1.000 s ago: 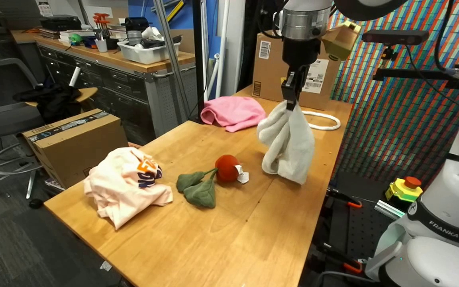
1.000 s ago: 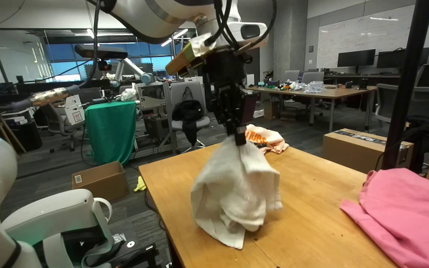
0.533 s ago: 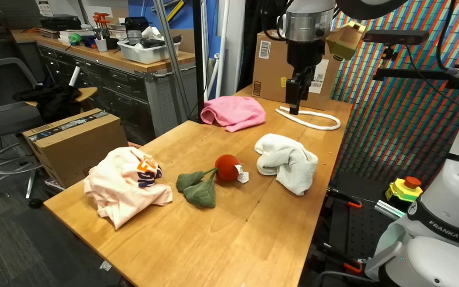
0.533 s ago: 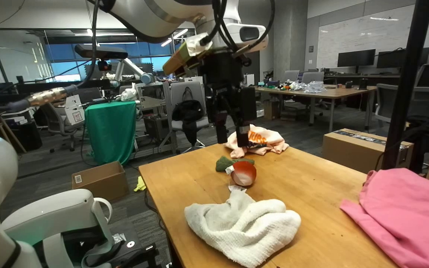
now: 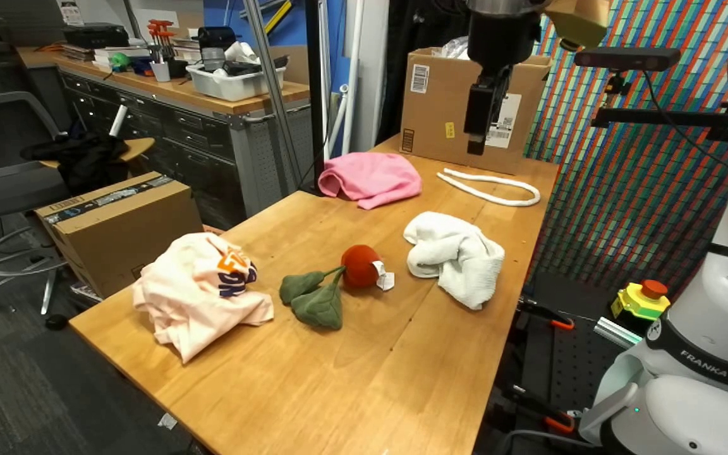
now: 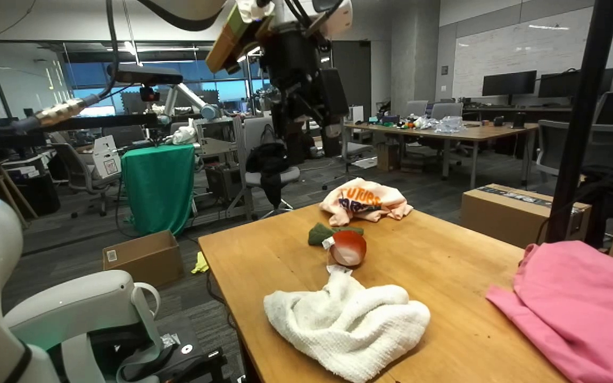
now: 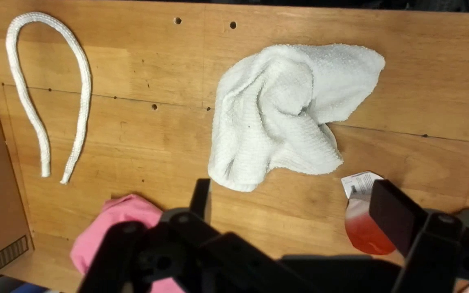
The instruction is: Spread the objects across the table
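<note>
Jaws higher, parted; box (image 5: pixel 441 106) behind

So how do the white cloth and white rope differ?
The white cloth is a broad, crumpled heap; the white rope is a slim cord. The white rope lies in an open U, while the white cloth folds over itself. The white rope is nearer the cardboard box, the white cloth nearer the red toy. Both are white and rest on the wooden table.
</note>
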{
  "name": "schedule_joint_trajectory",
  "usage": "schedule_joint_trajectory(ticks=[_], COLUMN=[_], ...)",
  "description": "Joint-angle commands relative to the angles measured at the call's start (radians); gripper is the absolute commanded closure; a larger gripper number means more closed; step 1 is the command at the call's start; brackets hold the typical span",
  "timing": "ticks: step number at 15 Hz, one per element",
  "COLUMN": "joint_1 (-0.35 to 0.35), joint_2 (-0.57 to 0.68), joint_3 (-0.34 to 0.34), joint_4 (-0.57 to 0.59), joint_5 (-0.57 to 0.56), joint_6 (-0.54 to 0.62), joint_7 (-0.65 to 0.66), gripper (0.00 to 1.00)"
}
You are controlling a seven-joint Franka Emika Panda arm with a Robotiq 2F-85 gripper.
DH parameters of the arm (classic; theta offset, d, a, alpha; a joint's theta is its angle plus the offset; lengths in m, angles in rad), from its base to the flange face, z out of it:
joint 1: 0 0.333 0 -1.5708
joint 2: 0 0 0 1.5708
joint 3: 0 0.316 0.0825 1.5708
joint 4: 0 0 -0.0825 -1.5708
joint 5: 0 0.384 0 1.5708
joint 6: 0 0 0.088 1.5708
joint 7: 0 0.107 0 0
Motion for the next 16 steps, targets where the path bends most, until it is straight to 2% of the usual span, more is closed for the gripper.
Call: schedule_joint_trajectory(ticks=[1,10,11,12,16], joint_1=[0.019,-0.040,-0.064,-0.051,-0.059], joint_2=[-0.181,-0.590,-0.537,-0.508,-0.513], joint_3=[-0.005,-0.025,-0.019,-0.001,0.005], joint_4=[-0.095,-0.452,-0.362,-0.385,-0.384], joint_5=[0.026,0.035,0.045,0.042,0.041], joint_6=[0.028,0.292,0.278,0.246,0.242], joint_7=[0.012,0.136,0.147,0.116,0.114], gripper=[0.00,0.00,0.00,0.00,0.00])
